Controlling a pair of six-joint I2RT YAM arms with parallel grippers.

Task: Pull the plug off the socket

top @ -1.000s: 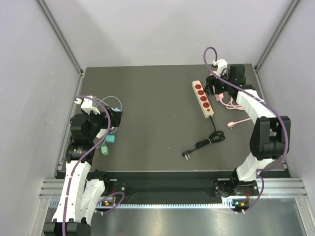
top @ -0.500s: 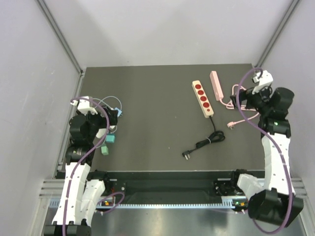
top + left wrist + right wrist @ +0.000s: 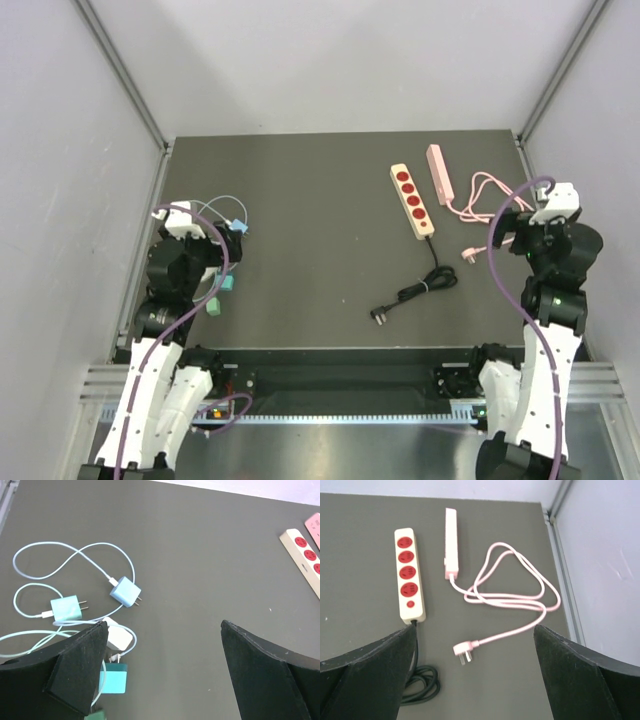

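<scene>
A beige power strip (image 3: 411, 200) with red sockets lies at the back right; no plug sits in any of its sockets, as the right wrist view (image 3: 409, 573) shows. Its black cord (image 3: 420, 290) ends in a loose black plug (image 3: 380, 313). A pink power strip (image 3: 440, 174) lies beside it, its pink plug (image 3: 465, 650) lying free on the table. My right gripper (image 3: 472, 675) is open and empty, above and short of the pink plug. My left gripper (image 3: 162, 670) is open and empty, over the table at the far left.
Several small chargers with thin cables lie by the left gripper: a blue one (image 3: 125, 591), a teal one (image 3: 66, 608), a white one (image 3: 119, 636) and a cyan one (image 3: 113, 679). The pink cable (image 3: 510, 587) loops near the right rail (image 3: 565, 575).
My right arm has drawn back from over the pink strip toward the near right, uncovering the strip. My left arm has barely moved.
</scene>
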